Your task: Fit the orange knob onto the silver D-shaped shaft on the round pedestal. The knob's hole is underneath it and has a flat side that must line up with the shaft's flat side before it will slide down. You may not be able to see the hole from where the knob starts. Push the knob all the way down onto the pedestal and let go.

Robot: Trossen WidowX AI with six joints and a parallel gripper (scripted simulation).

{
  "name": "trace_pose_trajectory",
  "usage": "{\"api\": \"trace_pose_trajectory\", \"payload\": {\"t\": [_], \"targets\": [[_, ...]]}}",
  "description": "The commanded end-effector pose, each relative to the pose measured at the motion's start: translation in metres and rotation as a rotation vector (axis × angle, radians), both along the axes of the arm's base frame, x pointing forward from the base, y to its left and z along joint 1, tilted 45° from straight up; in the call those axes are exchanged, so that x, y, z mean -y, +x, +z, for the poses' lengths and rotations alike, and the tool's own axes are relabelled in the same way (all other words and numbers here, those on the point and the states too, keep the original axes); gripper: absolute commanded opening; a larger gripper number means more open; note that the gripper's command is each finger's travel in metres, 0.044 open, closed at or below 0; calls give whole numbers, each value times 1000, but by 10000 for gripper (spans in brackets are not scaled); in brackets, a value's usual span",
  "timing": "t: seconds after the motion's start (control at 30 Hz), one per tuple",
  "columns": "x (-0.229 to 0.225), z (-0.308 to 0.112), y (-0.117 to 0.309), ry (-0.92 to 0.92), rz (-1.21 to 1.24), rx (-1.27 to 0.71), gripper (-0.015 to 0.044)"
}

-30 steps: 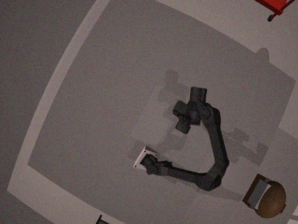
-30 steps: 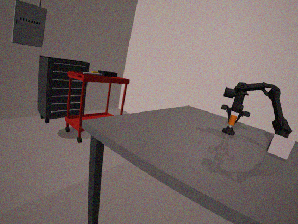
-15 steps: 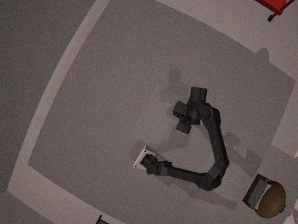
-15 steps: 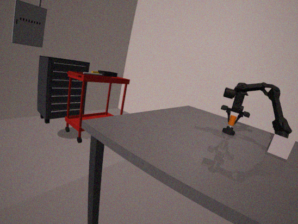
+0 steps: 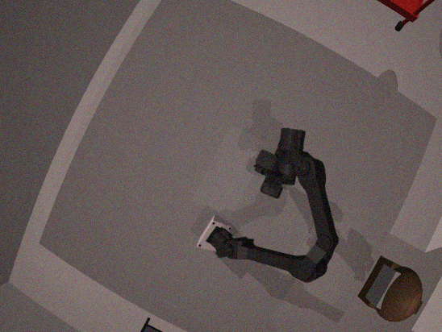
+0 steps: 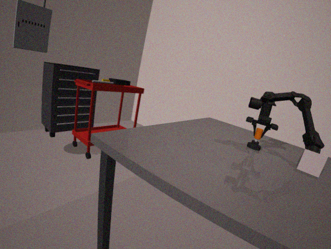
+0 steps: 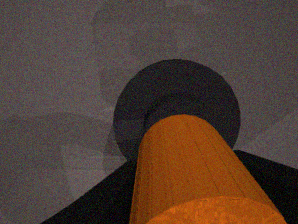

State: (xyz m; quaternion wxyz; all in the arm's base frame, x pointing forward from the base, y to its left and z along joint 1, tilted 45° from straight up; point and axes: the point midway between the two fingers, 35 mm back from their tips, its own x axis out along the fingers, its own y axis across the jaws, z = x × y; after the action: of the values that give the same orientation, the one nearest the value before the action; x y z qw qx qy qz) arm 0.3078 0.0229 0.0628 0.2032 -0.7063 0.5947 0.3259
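Note:
The orange knob point(image 6: 258, 133) point(image 7: 185, 160) is a tall cylinder, slightly tilted in the exterior view. My gripper point(image 6: 259, 135) is shut on it; in the wrist view the dark fingers lie on both sides. The round dark pedestal point(image 6: 253, 145) point(image 7: 175, 77) stands on the table under the knob. A short piece of the silver shaft point(image 6: 256, 140) shows between the knob's lower end and the pedestal. Whether the shaft's tip is inside the hole cannot be told. The hole and the flat sides are hidden. In the top view the arm covers knob and pedestal.
The arm's base stands on a white plate point(image 5: 206, 237) point(image 6: 312, 163) on the grey table point(image 5: 141, 153) point(image 6: 181, 145). Off the table are a brown chair-like object point(image 5: 403, 294), a red cart point(image 6: 112, 87) and a dark drawer cabinet point(image 6: 48, 93).

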Motion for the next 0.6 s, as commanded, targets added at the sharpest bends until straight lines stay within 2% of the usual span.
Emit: {"api": "trace_pose_trajectory", "payload": {"t": [0.0,0.1,0.57], "targets": [[-2,1,1,-4,74,-70,0],[-2,1,2,-11,132,-128,0],[0,-3,4,-11,133,-130,0]]}}
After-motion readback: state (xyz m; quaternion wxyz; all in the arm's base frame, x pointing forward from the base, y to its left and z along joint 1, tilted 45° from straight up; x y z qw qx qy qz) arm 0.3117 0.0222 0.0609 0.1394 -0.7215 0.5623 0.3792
